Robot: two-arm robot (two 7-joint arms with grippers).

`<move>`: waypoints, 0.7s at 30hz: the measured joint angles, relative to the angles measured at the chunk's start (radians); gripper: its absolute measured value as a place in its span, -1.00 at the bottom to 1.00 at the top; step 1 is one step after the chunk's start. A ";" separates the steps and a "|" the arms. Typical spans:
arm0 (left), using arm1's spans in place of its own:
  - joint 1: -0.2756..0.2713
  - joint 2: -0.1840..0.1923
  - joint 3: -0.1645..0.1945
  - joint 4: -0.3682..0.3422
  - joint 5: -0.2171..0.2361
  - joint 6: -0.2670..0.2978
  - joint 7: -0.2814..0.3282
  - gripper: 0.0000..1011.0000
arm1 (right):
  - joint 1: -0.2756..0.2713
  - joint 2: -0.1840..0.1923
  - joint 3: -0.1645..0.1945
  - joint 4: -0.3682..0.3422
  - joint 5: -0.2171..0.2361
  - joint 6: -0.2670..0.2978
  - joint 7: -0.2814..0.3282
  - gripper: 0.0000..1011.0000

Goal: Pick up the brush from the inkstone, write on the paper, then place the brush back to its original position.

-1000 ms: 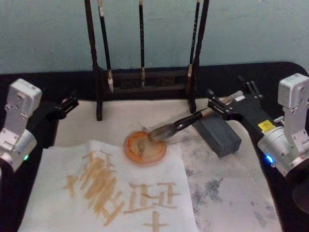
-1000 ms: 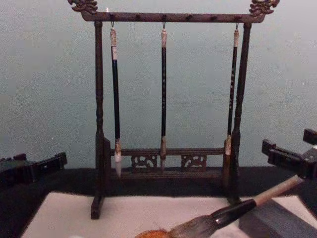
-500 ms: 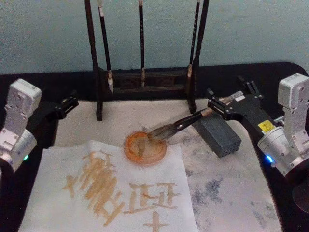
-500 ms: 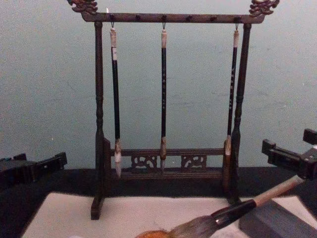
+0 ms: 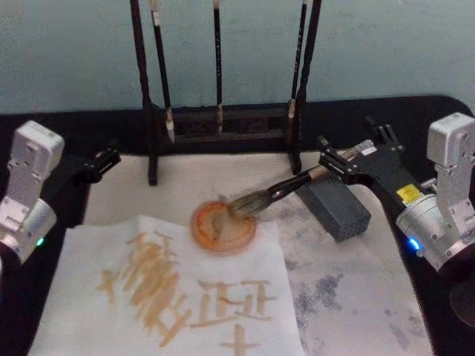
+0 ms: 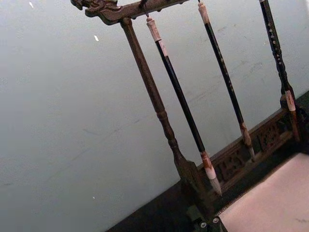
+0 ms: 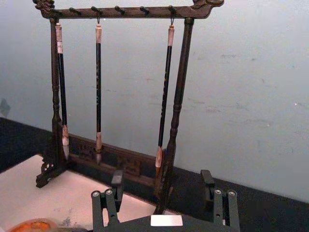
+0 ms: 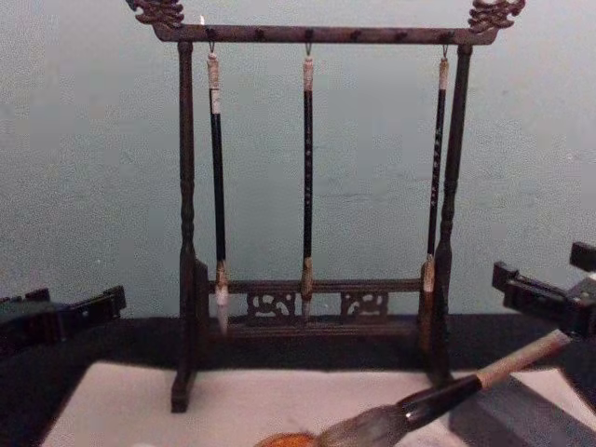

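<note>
The brush [image 5: 278,189] lies slanted, its grey-brown bristles in a round orange dish [image 5: 223,230]. Its black ferrule and pale handle pass over the back of the dark grey inkstone block [image 5: 335,208]. My right gripper [image 5: 352,152] is above the handle's far end, open, with nothing between its fingers. The chest view has the brush [image 8: 438,400] low at the right, below the right gripper [image 8: 568,293]. The white paper [image 5: 82,297] at the front left bears orange-brown strokes. My left gripper [image 5: 104,159] is parked at the left edge, open.
A dark wooden rack [image 5: 223,122] with three thin black-handled brushes [image 8: 307,177] stands at the back. An off-white stained mat [image 5: 349,289] covers the black table [image 5: 415,119] under the paper, dish and block.
</note>
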 joint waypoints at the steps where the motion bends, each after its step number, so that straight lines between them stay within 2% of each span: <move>1: 0.000 0.000 0.000 0.000 0.000 0.000 0.000 0.98 | 0.000 0.000 0.000 0.000 0.000 0.000 0.000 0.99; 21: 0.000 0.000 0.000 0.000 0.000 0.000 0.000 0.98 | 0.000 0.000 0.000 0.000 0.000 0.000 0.000 0.99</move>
